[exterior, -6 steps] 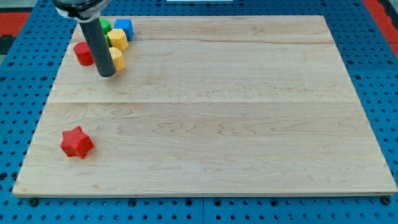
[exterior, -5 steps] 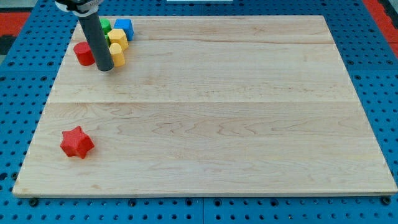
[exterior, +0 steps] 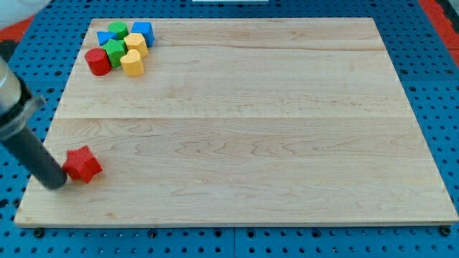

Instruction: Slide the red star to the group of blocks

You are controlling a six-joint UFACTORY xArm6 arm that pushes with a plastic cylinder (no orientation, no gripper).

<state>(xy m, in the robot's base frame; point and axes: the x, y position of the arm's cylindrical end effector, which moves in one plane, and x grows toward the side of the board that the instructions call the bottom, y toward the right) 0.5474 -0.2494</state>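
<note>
The red star (exterior: 84,164) lies near the board's bottom left corner. My tip (exterior: 54,182) is just to the star's left and a little below it, touching or nearly touching it. The group of blocks sits at the view's top left: a red cylinder (exterior: 97,61), a green block (exterior: 113,51), another green block (exterior: 118,31), a blue block (exterior: 143,32), another blue block (exterior: 105,36) partly hidden, a yellow block (exterior: 135,44) and a second yellow block (exterior: 132,63).
The wooden board (exterior: 287,129) lies on a blue perforated table (exterior: 445,107). The board's left edge and bottom edge are close to the star.
The rod has moved from beside the group at the top left down to the bottom left, next to the red star. The star has shifted slightly left and turned.
</note>
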